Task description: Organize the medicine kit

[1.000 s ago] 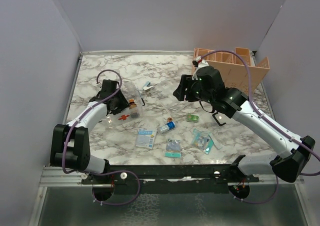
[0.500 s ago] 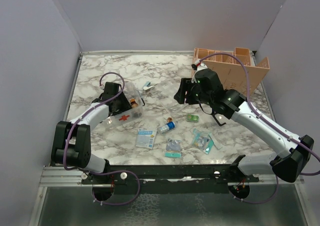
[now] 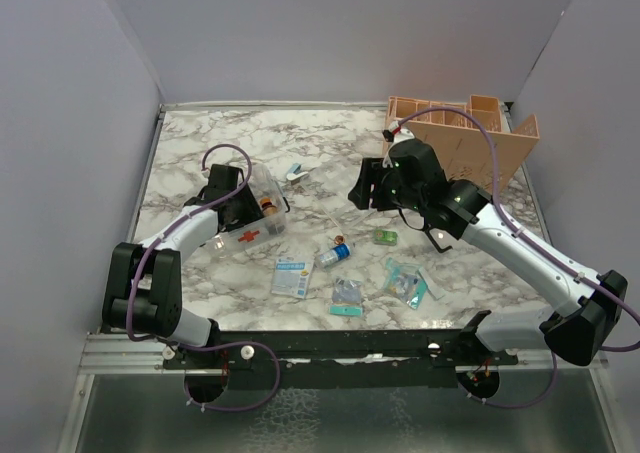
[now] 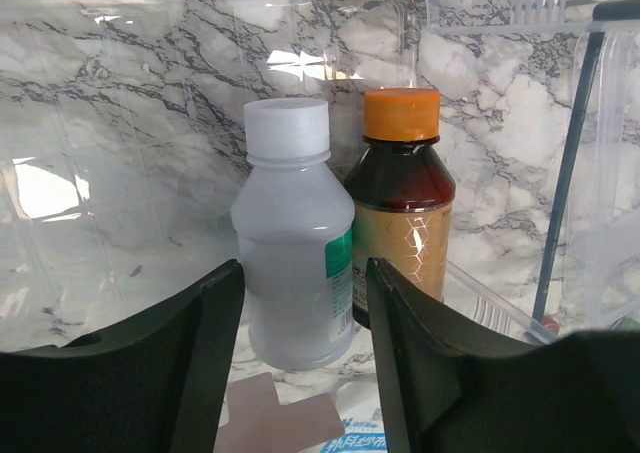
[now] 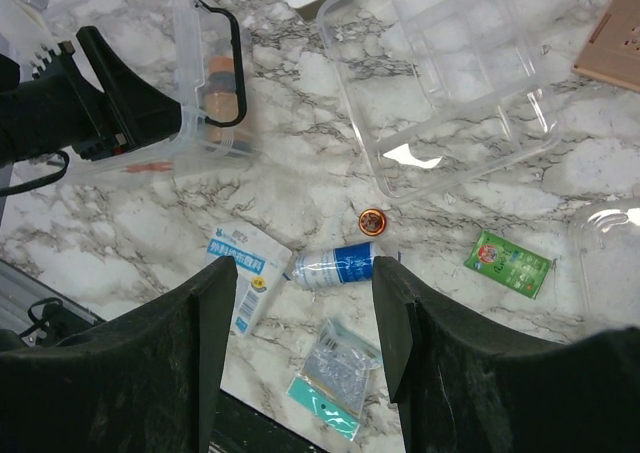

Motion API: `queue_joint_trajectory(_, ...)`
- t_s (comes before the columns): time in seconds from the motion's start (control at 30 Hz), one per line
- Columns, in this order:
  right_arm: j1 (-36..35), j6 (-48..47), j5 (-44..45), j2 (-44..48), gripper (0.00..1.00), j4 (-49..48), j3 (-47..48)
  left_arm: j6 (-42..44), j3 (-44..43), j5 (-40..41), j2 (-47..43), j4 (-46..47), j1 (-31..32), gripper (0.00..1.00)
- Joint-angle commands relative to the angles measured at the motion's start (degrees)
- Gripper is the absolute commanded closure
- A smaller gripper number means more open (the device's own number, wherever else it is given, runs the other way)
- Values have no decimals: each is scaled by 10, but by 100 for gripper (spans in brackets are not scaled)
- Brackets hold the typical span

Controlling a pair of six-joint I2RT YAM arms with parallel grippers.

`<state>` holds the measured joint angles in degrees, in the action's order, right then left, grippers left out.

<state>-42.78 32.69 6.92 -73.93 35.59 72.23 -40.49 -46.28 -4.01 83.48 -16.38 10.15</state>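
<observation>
Medicine kit (image 3: 250, 235) sits just before the parted left jaws; right jaws gape well away.

Seen from the left wrist, the base of a white bottle (image 4: 288, 223) is in full view and that of an orange-capped brown bottle (image 4: 400, 198) is partly hidden behind the left gripper (image 4: 305, 268); their label print is unreadable. From the right wrist, the frame edge cuts off a clear tray (image 5: 450, 83) and the peach organizer (image 5: 615, 38).
</observation>
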Motion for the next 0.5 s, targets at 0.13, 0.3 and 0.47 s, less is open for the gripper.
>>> queue_joint_trajectory(0.13, 1, -3, 15, 9, 43, -4, -7, -7, -10, -49, 15, 4, 3, 61)
queue_joint_trajectory(0.3, 1, -4, 15, 6, 43, -4, -5, -6, 2, -64, 14, 3, 5, 67)
queue_joint_trajectory(0.47, 1, -7, 16, 1, 44, -5, -3, 16, -14, -63, 13, -10, 5, 57)
